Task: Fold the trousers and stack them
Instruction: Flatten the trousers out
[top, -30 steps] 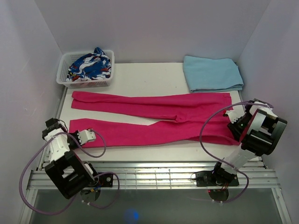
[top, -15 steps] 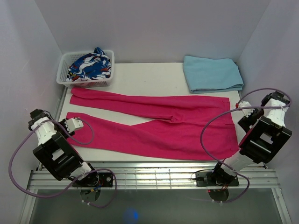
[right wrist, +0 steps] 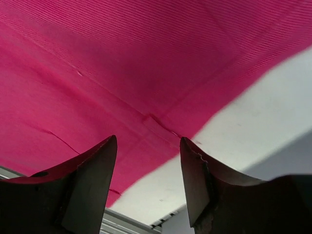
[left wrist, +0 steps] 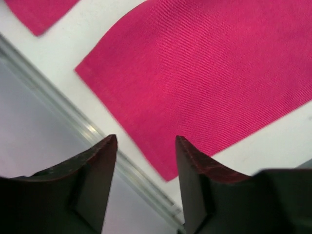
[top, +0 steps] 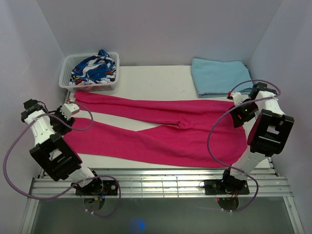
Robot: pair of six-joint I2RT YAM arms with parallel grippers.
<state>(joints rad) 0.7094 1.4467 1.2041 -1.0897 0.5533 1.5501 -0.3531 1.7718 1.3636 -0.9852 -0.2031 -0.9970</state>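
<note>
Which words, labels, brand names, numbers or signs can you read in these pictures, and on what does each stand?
No text can be read. The magenta trousers are plain, the light blue folded cloth shows no label, and the patterned garment in the white basket shows only blue, white and red shapes, no letters.

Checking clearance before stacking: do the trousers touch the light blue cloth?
No. Top view: the trousers waist edge runs close beside the light blue cloth; a narrow strip of white table shows between them.
</note>
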